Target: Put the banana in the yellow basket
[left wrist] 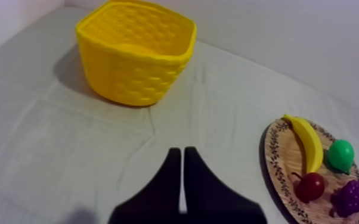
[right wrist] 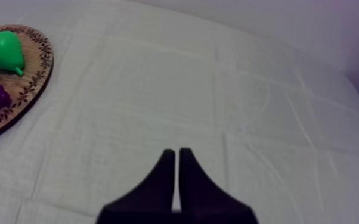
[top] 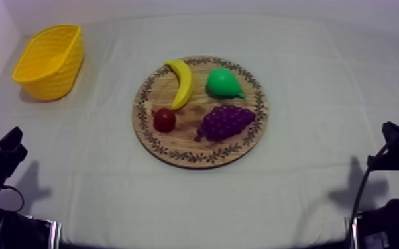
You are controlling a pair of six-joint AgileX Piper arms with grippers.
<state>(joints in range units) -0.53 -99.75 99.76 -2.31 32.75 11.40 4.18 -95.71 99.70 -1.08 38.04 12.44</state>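
A yellow banana (top: 181, 82) lies on the round wooden board (top: 175, 151) at its upper left, beside a green pear (top: 223, 83). The yellow basket (top: 50, 61) stands at the table's far left. My left gripper (top: 8, 147) is raised at the left edge; in the left wrist view its fingers (left wrist: 183, 154) lie together as a narrow wedge over bare cloth, with the basket (left wrist: 135, 51) ahead and the banana (left wrist: 306, 141) on the board (left wrist: 273, 161) off to the side. My right gripper (top: 394, 132) is at the right, and in its wrist view it (right wrist: 176, 154) is shut on nothing.
A small red fruit (top: 164, 120) and a bunch of purple grapes (top: 225, 122) share the board's front half. Grey-white cloth (top: 308, 79) covers the table, with open room between board and basket.
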